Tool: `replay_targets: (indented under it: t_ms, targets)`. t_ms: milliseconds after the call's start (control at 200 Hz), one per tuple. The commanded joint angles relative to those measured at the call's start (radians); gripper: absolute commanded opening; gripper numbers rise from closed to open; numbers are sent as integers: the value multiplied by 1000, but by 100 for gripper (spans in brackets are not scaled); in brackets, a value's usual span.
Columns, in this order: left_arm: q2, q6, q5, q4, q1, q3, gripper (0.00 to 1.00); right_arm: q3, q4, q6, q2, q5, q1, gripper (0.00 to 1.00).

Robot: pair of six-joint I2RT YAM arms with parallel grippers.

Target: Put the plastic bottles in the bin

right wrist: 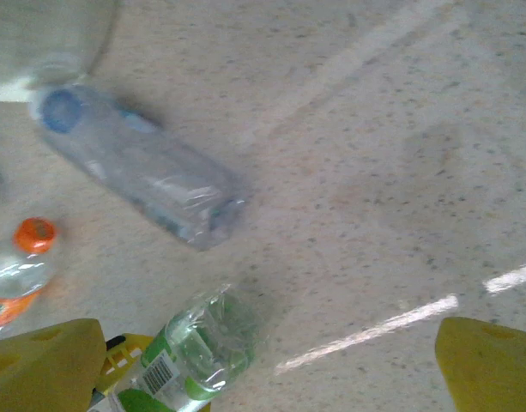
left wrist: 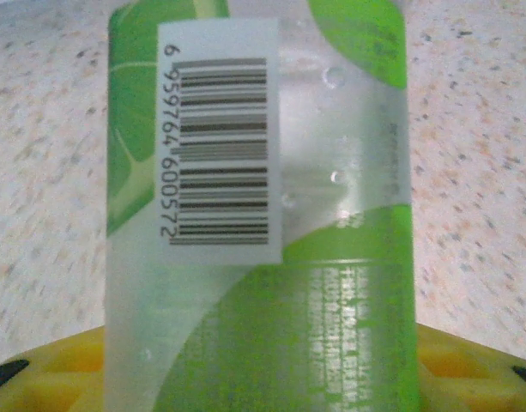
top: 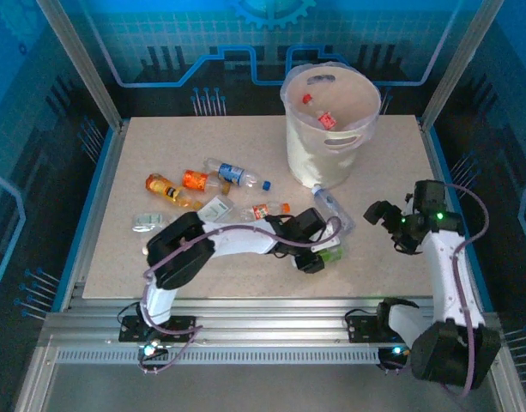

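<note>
The green-labelled bottle (top: 331, 252) lay on its side on the desk (top: 160, 142), on the near side of the bin. The left hand (top: 317, 257) was clamped across its middle. In the left wrist view the barcode panel ran up between the yellow fingers (left wrist: 61, 369). The grip looked centred on the soft plastic body, so the lift was best taken straight up and slowly, with a steady squeeze so the bottle would not slip or swing.

The carry then called for bringing the bottle to the right hand and letting go only once that hand closed on it. The bin stood toward the far edge of the desk with red-capped bottles (top: 326, 120) inside. A clear bottle (top: 333, 209) lay between the held one and the bin, so the path should pass over it. The right hand (top: 385, 220) hung nearby with its fingers wide apart, holding nothing, and was needed to come in and take the bottle from the left.
</note>
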Motion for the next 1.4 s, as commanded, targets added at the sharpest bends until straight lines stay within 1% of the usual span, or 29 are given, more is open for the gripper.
replay_targets:
  t_ms: [0,100,165,200,210,250,335,420,565,635,795,1121,1301,1396]
  targets:
    - [-159,-103,-67,123,-6,-91,38,-19,74,-1,-108,-124,19,100]
    - [-261,-168,-118,192,-5,-169,36,-4,108,13,-155,-166,62,100]
    - [-323,-206,-152,236,-5,-213,35,11,130,20,-166,-179,110,100]
    - [-355,-221,-168,259,-4,-236,35,11,140,24,-169,-174,145,100]
    - [-363,-224,-173,266,-3,-241,35,38,146,27,-170,-171,161,100]
    - [-397,-240,-190,289,-3,-263,35,54,158,30,-168,-159,200,100]
    - [-461,-276,-219,340,5,-302,35,88,196,42,-154,-116,312,100]
    - [-511,-320,-228,388,26,-334,36,113,249,53,-132,-101,408,100]
    - [-589,-408,-226,507,78,-402,36,140,367,81,-83,-107,523,100]
    - [-614,-422,-206,550,97,-423,36,153,408,88,-52,-109,554,100]
    - [-644,-413,-201,579,105,-433,37,185,509,111,32,-146,606,100]
    - [-666,-396,-185,677,106,-473,38,275,591,129,180,-131,694,100]
    - [-665,-390,-206,703,106,-476,38,315,582,125,229,-112,725,90]
    - [-662,-386,-221,712,105,-473,38,327,581,123,242,-110,735,78]
